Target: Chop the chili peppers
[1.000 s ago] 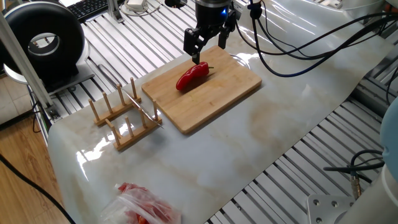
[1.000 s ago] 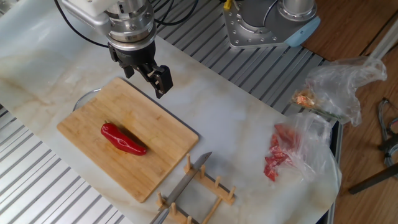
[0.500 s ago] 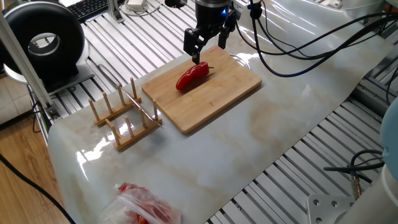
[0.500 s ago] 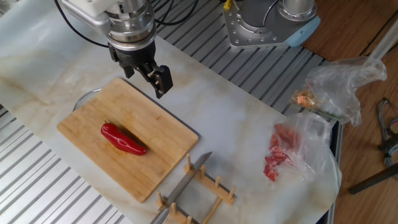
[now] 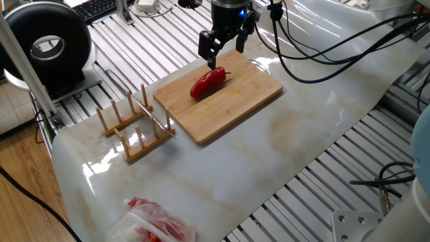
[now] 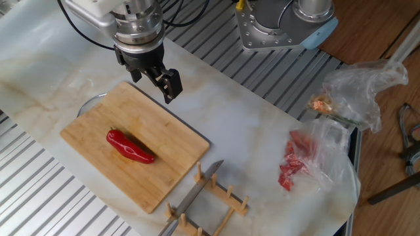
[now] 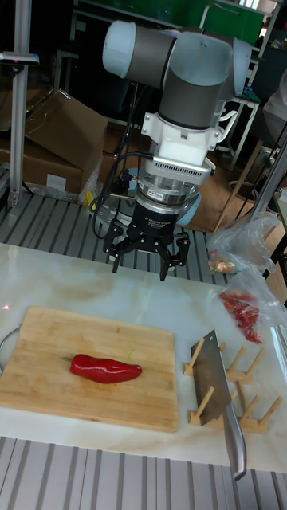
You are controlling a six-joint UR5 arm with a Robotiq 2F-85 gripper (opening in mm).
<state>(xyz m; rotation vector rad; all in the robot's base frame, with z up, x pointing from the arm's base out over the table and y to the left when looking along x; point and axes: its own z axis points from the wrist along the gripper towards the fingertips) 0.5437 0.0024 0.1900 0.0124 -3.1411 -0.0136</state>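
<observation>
One whole glossy red chili pepper (image 5: 207, 83) (image 6: 130, 146) (image 7: 105, 368) lies on its side on the bamboo cutting board (image 5: 235, 101) (image 6: 164, 134) (image 7: 48, 335), uncut, with its short dark stem at one end. My gripper (image 5: 225, 52) (image 6: 147, 73) (image 7: 147, 263) hangs open and empty above the board's far edge, behind the pepper and clear of it. A cleaver (image 5: 154, 115) (image 6: 193, 193) (image 7: 219, 382) rests in the wooden rack (image 5: 131, 131) (image 6: 220, 203) (image 7: 239, 402) beside the board, blade up between the pegs and handle towards the table's edge.
A clear plastic bag (image 5: 151, 222) (image 6: 302, 164) (image 7: 243, 311) showing red lies on the marble top past the rack. A second crumpled bag (image 6: 357, 88) sits near it. Black cables (image 5: 316, 60) trail behind the arm.
</observation>
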